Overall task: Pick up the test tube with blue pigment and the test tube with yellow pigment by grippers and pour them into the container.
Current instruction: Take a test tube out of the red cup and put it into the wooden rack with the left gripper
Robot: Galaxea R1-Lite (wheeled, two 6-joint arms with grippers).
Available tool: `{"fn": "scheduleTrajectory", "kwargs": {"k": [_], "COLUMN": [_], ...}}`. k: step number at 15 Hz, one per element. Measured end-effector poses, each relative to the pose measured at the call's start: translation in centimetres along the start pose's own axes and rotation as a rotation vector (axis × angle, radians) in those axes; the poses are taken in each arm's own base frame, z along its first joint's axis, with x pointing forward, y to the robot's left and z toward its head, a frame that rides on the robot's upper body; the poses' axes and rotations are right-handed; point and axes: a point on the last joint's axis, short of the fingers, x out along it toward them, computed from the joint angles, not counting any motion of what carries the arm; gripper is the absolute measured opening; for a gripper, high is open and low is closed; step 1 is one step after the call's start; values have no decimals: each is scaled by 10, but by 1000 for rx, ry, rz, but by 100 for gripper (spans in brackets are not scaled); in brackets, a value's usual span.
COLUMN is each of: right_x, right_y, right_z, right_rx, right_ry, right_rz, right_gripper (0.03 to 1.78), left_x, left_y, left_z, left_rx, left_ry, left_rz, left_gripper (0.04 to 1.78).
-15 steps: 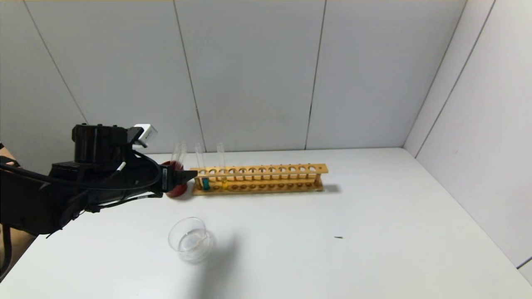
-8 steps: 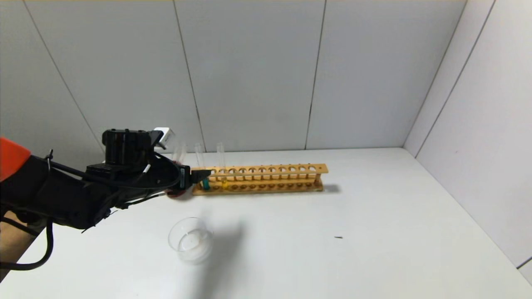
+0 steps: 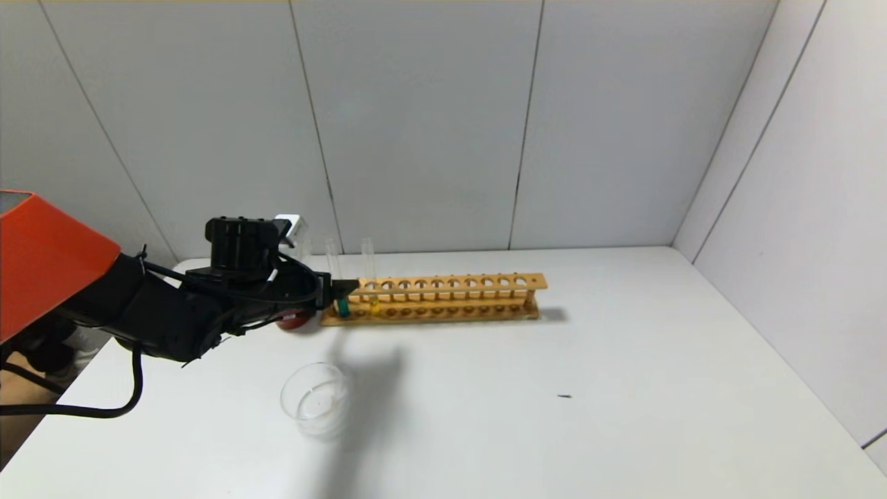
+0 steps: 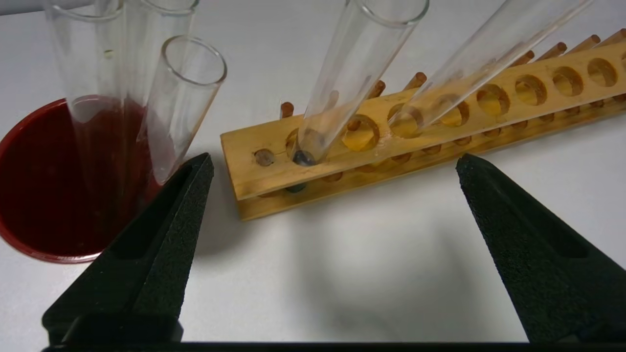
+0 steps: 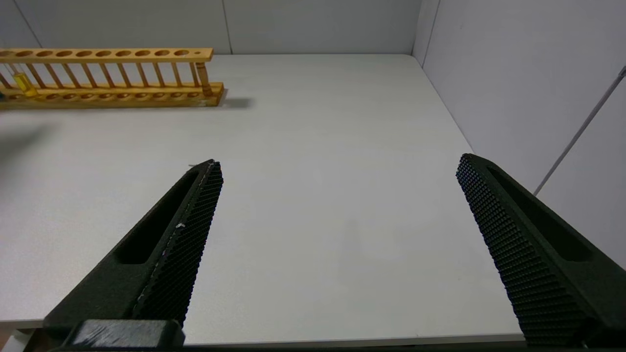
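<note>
While near the blue tube [image 3: 343, 308], left tool [image 4: 332, 164] gapes wide — holds nothing.

On the table [image 3: 624, 360] before you, the rack [image 3: 443, 298] runs left to right along the back. The test tube with blue pigment [image 3: 342, 305] stands at its left end, with the test tube with yellow pigment [image 3: 374, 305] just to its right — both upright in the rack. The cup [image 3: 294, 319] sits just left of the rack and holds more tubes [image 4: 186, 98]. The container [image 3: 315, 398] lies nearer you, in front of the rack's left end — well apart from it.
</note>
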Motion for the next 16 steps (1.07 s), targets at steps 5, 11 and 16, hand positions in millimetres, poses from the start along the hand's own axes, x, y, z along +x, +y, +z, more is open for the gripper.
{"fn": "scheduleTrajectory", "kwargs": {"k": [5, 11, 16], "right_x": [0, 0, 0], "right_y": [0, 0, 0], "right_z": [0, 0, 0], "right_rx": [0, 0, 0], "right_ry": [0, 0, 0], "right_rz": [0, 0, -1], "right_gripper": [175, 175, 175], "left_x": [12, 24, 31], "left_y": [1, 3, 5], "left_z": [6, 3, 5], "left_rx": [-10, -12, -9], "left_ry": [-21, -15, -27], "left_rz": [-2, 1, 29], "left_gripper": [175, 175, 175]}}
